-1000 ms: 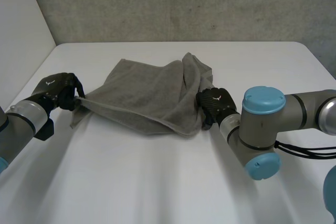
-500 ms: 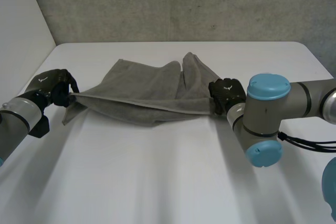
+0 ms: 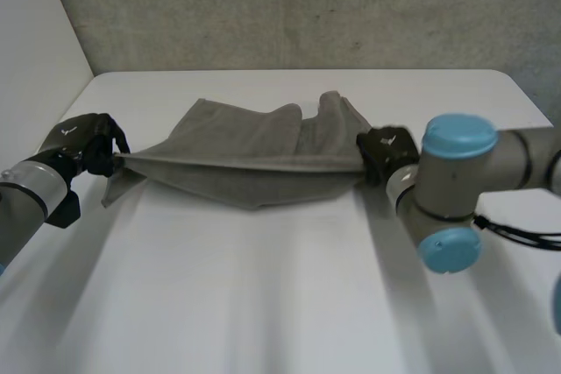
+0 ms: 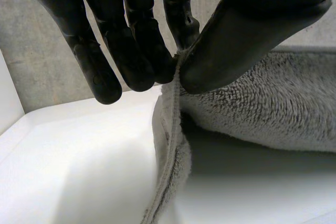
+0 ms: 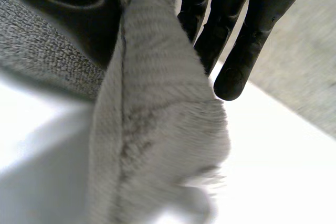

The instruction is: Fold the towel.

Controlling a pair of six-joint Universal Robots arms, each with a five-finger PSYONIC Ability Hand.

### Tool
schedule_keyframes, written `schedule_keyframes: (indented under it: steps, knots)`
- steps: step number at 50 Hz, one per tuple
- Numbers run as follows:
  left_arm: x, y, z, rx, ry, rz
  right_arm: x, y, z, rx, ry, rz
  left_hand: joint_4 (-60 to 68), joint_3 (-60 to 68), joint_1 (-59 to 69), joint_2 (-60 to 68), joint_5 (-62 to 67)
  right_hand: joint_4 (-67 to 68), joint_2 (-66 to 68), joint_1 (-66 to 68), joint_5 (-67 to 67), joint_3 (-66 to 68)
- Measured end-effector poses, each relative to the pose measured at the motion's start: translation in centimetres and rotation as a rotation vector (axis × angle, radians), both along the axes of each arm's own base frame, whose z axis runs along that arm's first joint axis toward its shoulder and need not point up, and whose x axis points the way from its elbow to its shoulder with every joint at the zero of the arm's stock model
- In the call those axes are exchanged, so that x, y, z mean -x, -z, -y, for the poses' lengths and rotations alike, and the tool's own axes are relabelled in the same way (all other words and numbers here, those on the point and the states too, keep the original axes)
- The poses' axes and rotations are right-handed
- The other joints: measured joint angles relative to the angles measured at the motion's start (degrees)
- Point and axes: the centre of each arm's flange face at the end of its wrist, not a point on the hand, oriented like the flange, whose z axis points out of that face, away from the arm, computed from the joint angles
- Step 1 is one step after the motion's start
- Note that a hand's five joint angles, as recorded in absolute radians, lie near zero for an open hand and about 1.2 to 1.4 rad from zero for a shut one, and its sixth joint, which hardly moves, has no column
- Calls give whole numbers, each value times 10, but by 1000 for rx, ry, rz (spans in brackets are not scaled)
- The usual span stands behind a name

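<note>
The two hands have drawn apart, and the towel has gone from a slack, sagging bundle to a stretched sheet. Its front edge now runs as a nearly straight line between them, while the rest hangs behind and rests on the white surface.

The left hand holds the towel's left corner. In its wrist view the hem is pinched between the thumb and the fingertips. The right hand grips the towel's right end, where the cloth comes out bunched between its thumb and fingers.

The far side of the towel is still rumpled, with a raised fold close to the right hand.

With the front edge pulled tight, the towel looks ready to be spread flat or carried over for a first fold. No fold has been made yet, so the task seems to be at an early stage.
</note>
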Motion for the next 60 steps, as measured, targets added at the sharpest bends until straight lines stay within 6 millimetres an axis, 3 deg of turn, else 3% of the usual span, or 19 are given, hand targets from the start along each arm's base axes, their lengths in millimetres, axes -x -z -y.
schedule_keyframes:
  steps: [6, 11, 16, 19, 22, 28, 37, 41, 44, 48, 56, 60]
  knots:
    - [-2, 1, 1, 1, -5, 0, 14, -38, 4, 69, 21, 25, 0, 0, 0, 0, 0, 56, 45, 31, 43, 42]
    - [-1, 1, 0, -1, -5, 1, 20, -47, 1, 87, 8, 0, 0, 1, 0, 0, 0, 56, 45, 32, 43, 47]
    - [0, 1, -2, -1, -3, 0, 24, -43, -5, 77, -19, -59, 0, 1, 0, 0, 0, 55, 45, 32, 43, 46]
    - [1, 0, -3, 0, 0, 1, 29, -40, -8, 52, -24, -101, 0, 1, 0, 0, 0, -72, -79, -92, -82, -72]
    - [2, 0, -5, -1, 5, 2, 37, -38, -11, 16, -18, -138, 0, 1, 0, 0, 0, -109, -112, -128, -122, -113]
    - [6, 1, -9, -6, 21, 4, 59, -33, -15, -51, 8, -177, 0, 1, 0, 0, 0, 51, 40, 38, 46, 50]
    - [13, 6, -16, -16, 47, 12, 69, -15, -27, -120, -45, -195, 0, 1, 0, 0, 0, 57, 40, 38, 48, 55]
    - [16, 7, -19, -19, 55, 15, 72, -20, -31, -115, -57, -191, 0, 1, 0, 0, 0, 57, 41, 38, 48, 55]
    - [17, 3, -20, -10, 60, 17, 74, -32, -34, -91, -59, -181, 0, 1, 0, 0, 0, 57, 41, 38, 48, 55]
    - [17, -16, -23, 40, 62, 19, 84, -66, -38, -20, -49, -152, 0, 1, 0, 0, 0, 57, 41, 38, 48, 55]
    - [15, -91, -48, 245, 72, 17, 108, -148, -61, 155, -42, -96, 0, 1, 0, 0, 0, 57, 41, 38, 48, 55]
    - [17, -114, -62, 317, 99, 15, 112, -168, -74, 192, -63, -87, 0, 1, 0, 2, 0, 57, 43, 38, 49, 55]
